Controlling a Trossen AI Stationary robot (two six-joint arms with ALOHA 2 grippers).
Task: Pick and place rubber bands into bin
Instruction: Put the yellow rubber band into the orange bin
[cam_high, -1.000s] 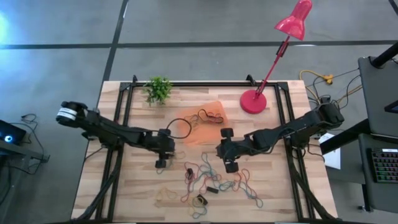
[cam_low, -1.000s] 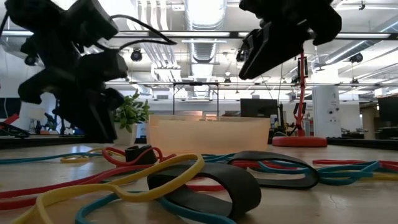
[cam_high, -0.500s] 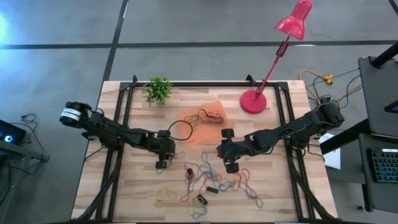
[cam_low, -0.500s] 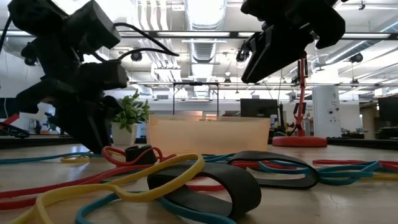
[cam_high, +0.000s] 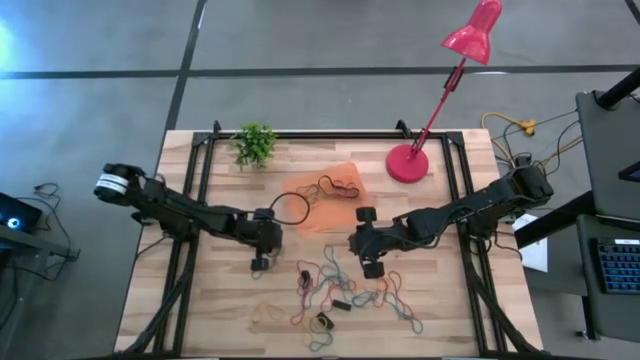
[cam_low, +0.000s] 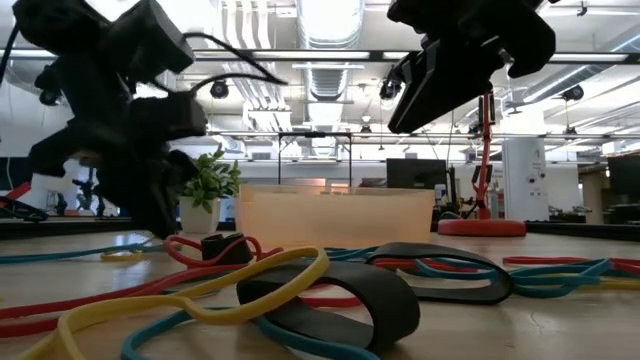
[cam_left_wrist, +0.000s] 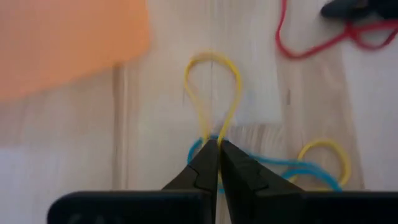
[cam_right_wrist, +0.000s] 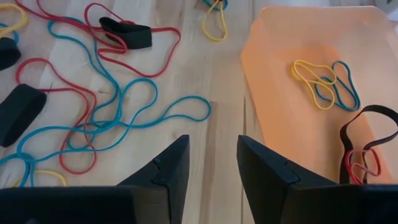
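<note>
The bin (cam_right_wrist: 292, 118) holds yellow, teal, black and red bands (cam_right_wrist: 323, 81). The left claw (cam_left_wrist: 217, 163) pinches a yellow band (cam_left_wrist: 211, 93) on the worktop (cam_left_wrist: 68, 149); the right claw (cam_right_wrist: 212, 163), at 6 o'clock of the bin, is released.

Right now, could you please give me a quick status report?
Left gripper shut on thin yellow rubber band. Right gripper open, beside translucent orange bin. Nothing blocking.

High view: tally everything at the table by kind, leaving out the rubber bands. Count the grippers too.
Bin: 1
Lamp: 1
Plant: 1
Grippers: 2, left gripper and right gripper
Total: 5
</note>
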